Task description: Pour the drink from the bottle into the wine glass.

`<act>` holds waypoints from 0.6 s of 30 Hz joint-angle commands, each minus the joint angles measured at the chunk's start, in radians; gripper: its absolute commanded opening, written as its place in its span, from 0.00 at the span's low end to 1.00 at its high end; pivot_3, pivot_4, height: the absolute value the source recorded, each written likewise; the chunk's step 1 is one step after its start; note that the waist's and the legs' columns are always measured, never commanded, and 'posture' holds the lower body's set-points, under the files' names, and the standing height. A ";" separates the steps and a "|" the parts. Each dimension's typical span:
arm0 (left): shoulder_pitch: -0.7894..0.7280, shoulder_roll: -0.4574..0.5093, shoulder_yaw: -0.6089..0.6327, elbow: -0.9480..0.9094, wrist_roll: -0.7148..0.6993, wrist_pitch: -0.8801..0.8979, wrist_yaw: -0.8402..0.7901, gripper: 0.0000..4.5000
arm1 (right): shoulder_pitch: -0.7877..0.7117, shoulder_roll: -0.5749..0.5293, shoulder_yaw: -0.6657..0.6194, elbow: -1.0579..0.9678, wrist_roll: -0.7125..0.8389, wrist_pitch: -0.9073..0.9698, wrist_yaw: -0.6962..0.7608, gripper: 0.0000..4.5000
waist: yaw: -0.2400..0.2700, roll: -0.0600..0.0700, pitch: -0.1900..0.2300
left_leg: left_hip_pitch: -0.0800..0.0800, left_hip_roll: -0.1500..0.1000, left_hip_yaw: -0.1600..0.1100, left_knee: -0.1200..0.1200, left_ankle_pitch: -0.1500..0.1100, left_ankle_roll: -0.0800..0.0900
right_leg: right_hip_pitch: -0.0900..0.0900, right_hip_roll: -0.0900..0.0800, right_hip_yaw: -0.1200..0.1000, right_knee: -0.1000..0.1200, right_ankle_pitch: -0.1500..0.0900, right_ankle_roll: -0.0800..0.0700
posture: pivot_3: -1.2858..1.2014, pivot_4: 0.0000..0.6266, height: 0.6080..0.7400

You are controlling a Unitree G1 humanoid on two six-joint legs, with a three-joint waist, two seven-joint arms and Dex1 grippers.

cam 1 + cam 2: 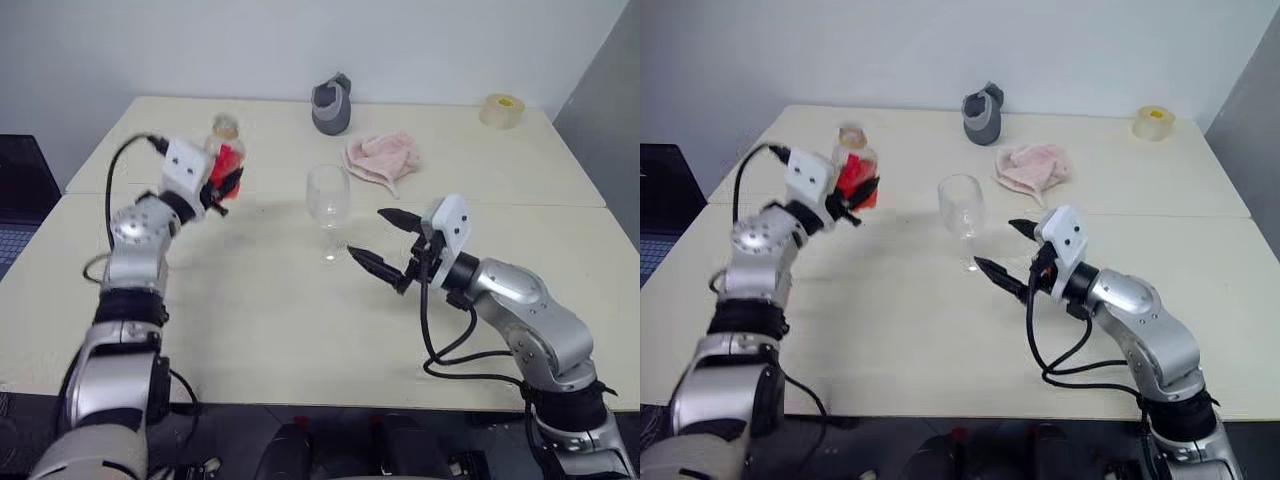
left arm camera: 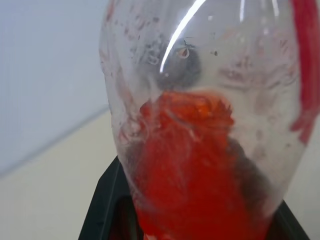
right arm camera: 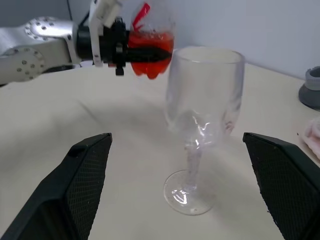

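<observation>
Pale cream counter [image 1: 300, 330] under a plain white wall, and we're early in this pour. Up in the air off the counter is the bottle [image 1: 226, 160], clamped around its lower body by the left tool [image 1: 222, 185], fingers closed tight on the plastic. It stands roughly upright, and the drink [image 3: 148, 59] sits red in the bottom half. Its yellowish top looks blurred from here, so I can't say for sure whether the cap is on or off.

Out beyond the left tool's fingertips, well apart from it, stands the wine glass [image 1: 327, 200], upright on its foot and, by the look of it, empty: no red in the bowl. Directly ahead of the right tool [image 1: 385, 242], framed between its two spread fingers, is that same glass; this tool is wide open, holding nothing and not touching the glass, the stem just short of its tips.

Further out past the glass lie a pink cloth [image 1: 382, 158], a grey cup-like object [image 1: 332, 105] and a tape roll [image 1: 502, 110] at the far corner.

So: bottle picked and lifted, that's done. Left to do, I'd judge: carry it over the bowl, tip the neck, get the red across, with the right tool perhaps steadying the stem.
</observation>
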 commanded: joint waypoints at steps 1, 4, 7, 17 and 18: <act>-0.084 0.031 -0.038 0.071 0.047 -0.086 -0.045 0.34 | -0.050 0.014 -0.023 0.004 -0.004 -0.001 -0.024 1.00 | -0.003 0.000 0.000 | 0.000 -0.001 0.000 0.000 0.000 0.000 | -0.001 0.000 0.001 0.000 0.000 0.000 | 0.52 0.24 1.00; -0.144 0.040 -0.069 0.147 0.084 -0.160 -0.067 0.34 | -0.081 0.025 -0.024 0.023 -0.006 -0.002 -0.036 1.00 | -0.005 0.000 0.000 | -0.002 -0.001 0.002 0.000 0.000 0.000 | -0.005 0.000 0.003 0.001 0.000 0.000 | 0.52 0.24 1.00; -0.189 0.050 -0.103 0.217 0.129 -0.245 -0.081 0.34 | -0.104 0.049 -0.032 0.039 0.008 0.001 -0.054 1.00 | -0.011 0.000 0.000 | -0.011 -0.001 0.002 0.001 0.000 0.000 | -0.016 0.000 0.004 0.004 0.000 0.000 | 0.52 0.24 1.00; -0.300 0.044 -0.167 0.367 0.210 -0.414 -0.101 0.34 | -0.127 0.104 -0.045 0.025 0.033 -0.038 -0.048 1.00 | -0.022 0.000 0.000 | -0.019 -0.003 0.002 0.001 0.001 -0.001 | -0.022 -0.002 0.003 0.003 0.000 0.000 | 0.52 0.24 1.00; -0.306 0.043 -0.174 0.374 0.218 -0.430 -0.101 0.34 | -0.127 0.104 -0.043 0.025 0.031 -0.041 -0.045 1.00 | -0.022 0.000 0.000 | -0.019 -0.003 0.002 0.002 0.001 -0.001 | -0.022 -0.002 0.003 0.003 0.000 0.000 | 0.52 0.24 1.00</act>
